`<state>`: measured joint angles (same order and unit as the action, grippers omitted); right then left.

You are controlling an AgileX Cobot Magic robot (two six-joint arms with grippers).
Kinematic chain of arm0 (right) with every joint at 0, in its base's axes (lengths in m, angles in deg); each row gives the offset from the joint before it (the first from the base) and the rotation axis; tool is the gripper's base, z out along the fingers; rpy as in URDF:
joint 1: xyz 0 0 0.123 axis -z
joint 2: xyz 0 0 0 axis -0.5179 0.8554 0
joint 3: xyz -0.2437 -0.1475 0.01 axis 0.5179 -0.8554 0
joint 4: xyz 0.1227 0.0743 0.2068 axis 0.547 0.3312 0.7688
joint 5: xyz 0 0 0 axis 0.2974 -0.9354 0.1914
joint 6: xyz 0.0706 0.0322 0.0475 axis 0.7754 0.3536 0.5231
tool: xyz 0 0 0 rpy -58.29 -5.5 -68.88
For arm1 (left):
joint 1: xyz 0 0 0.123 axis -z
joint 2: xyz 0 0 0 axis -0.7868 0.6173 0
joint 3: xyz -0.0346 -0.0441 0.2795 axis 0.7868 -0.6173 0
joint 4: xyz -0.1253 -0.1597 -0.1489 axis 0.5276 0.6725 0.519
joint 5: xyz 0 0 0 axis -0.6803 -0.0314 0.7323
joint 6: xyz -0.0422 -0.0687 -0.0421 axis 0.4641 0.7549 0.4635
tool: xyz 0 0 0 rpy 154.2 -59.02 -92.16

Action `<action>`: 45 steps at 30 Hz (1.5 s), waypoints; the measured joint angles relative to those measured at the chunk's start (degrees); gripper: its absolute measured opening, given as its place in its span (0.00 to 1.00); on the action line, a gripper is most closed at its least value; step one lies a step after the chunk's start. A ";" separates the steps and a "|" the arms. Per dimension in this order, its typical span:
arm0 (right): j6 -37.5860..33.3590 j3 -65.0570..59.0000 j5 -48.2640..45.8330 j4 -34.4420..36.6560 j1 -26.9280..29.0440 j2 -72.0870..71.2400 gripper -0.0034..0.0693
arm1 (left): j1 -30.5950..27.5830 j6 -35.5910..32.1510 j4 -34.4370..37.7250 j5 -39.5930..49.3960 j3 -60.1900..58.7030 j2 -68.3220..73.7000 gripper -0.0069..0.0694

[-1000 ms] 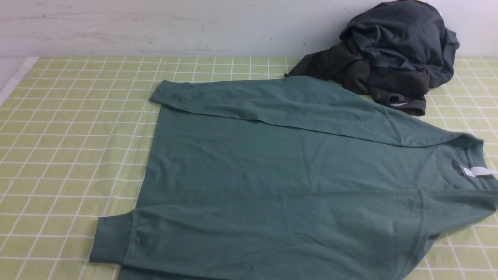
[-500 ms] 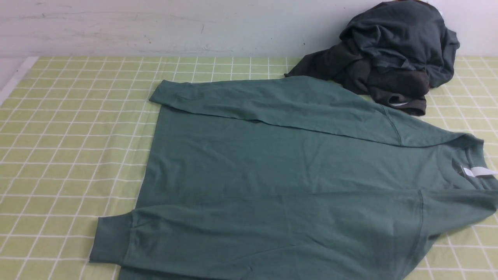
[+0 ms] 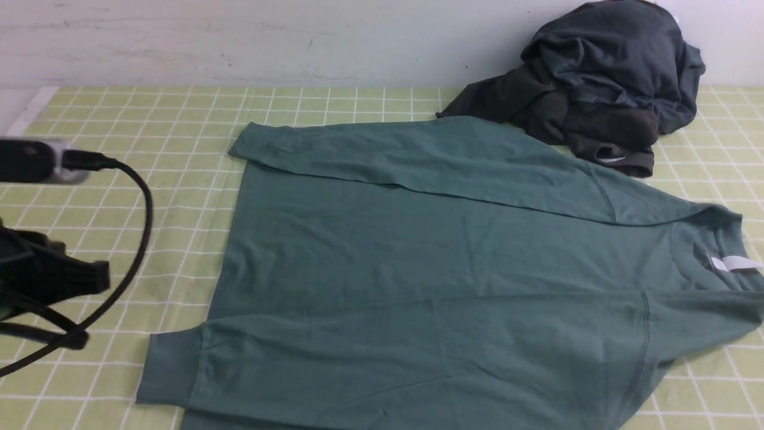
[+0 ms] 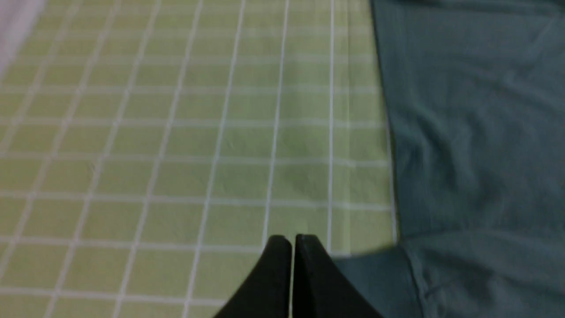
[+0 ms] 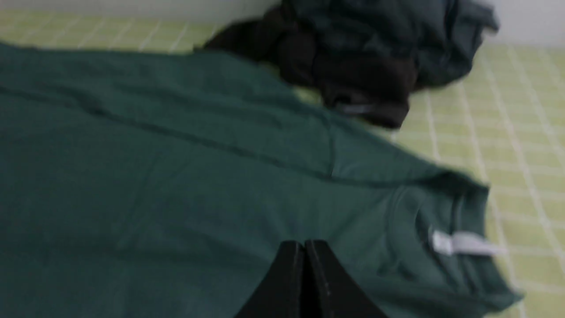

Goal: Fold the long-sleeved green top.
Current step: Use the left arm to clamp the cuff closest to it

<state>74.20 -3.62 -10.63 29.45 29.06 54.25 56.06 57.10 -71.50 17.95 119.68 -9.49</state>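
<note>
The green long-sleeved top [image 3: 430,263] lies flat on the checked cloth, collar [image 3: 725,239] and white neck label [image 3: 735,263] to the right. Both sleeves lie folded across the body, and the near ribbed cuff [image 3: 170,365] points left. My left gripper [image 3: 101,279] hovers left of the top. In the left wrist view it [image 4: 292,240] is shut and empty, just beside the cuff [image 4: 375,274]. My right gripper [image 5: 303,245] is shut and empty above the top's body [image 5: 176,176], near the label [image 5: 463,244]. It is out of the front view.
A heap of dark charcoal-grey garments [image 3: 597,89] sits at the back right, touching the top's far shoulder; it also shows in the right wrist view [image 5: 366,57]. The green checked tablecloth [image 3: 119,119] ends at a white wall. A black cable [image 3: 143,227] loops off my left arm.
My left arm has come into the front view from the left edge. The top and the dark heap have not moved.
</note>
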 joint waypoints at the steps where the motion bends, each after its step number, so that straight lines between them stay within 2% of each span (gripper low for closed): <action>1: -0.15 0.00 -0.52 0.28 0.00 0.32 0.03 | 0.00 -0.04 0.29 0.22 0.05 0.52 0.09; 2: -1.74 0.00 -4.56 2.56 0.00 3.13 0.03 | 0.00 -0.77 2.42 2.49 0.56 4.50 0.09; 5: -4.44 0.00 -6.52 5.18 0.00 6.04 0.03 | 0.00 -1.93 4.49 4.31 1.11 9.27 0.10; 8: -8.60 0.00 -5.48 10.08 0.00 8.78 0.03 | 0.00 -3.66 7.29 5.40 3.03 17.39 0.19; 10: -10.55 0.00 -4.31 12.96 0.00 9.61 0.03 | 0.00 -5.31 8.71 5.49 4.73 21.05 0.28; 12: -12.86 0.01 -3.48 16.43 0.00 10.04 0.03 | 0.00 -7.13 9.87 5.54 7.17 25.05 0.40; 13: -13.07 0.01 -3.48 16.43 0.00 10.04 0.03 | 0.00 -7.25 9.90 5.54 7.38 25.40 0.42; 14: -14.41 0.01 -3.28 18.19 0.00 10.10 0.03 | 0.00 -7.82 10.24 5.54 8.80 27.76 0.50; 15: -15.47 0.01 -3.28 19.08 0.00 10.15 0.03 | 0.00 -8.11 10.44 5.54 9.89 29.68 0.55; 18: -17.11 0.01 -3.34 20.77 0.00 10.20 0.03 | 0.00 -8.26 10.61 5.49 11.94 33.96 0.60; 20: -17.41 0.01 -3.38 21.14 0.00 10.20 0.03 | 0.00 -8.26 11.23 5.41 13.00 36.66 0.57; 23: -17.55 0.01 -3.52 21.14 0.00 10.20 0.03 | 0.00 -8.38 12.55 5.96 14.34 37.87 0.47; 26: -17.72 0.06 -3.52 21.15 0.00 10.20 0.03 | 0.73 -11.47 16.11 10.62 17.96 37.97 0.19; 28: -17.72 0.06 -3.52 21.15 0.00 10.20 0.03 | 1.28 -13.26 16.82 11.97 19.38 37.32 0.15; 29: -17.72 0.06 -3.52 21.15 0.00 10.20 0.03 | 2.51 -16.63 18.34 13.82 22.20 35.62 0.11; 35: -18.56 0.06 -2.80 21.15 0.00 10.32 0.03 | 7.45 -23.34 20.41 16.11 35.97 28.53 0.09; 37: -18.62 0.06 -2.80 21.15 0.00 10.32 0.03 | 7.84 -23.65 20.67 16.39 38.66 27.91 0.09; 40: -19.02 0.06 -2.78 21.15 0.00 10.32 0.03 | 7.98 -23.26 20.95 23.14 42.78 27.14 0.09; 44: -19.21 0.06 -2.78 21.34 0.00 10.39 0.03 | 7.88 -23.05 18.98 35.02 39.86 29.98 0.09; 45: -19.20 0.06 -2.78 21.34 0.00 10.39 0.03 | 7.90 -23.02 18.97 35.32 39.86 29.98 0.10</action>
<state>54.99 -3.56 -13.42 50.79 29.06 64.64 63.96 34.08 -52.53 53.27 159.54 20.49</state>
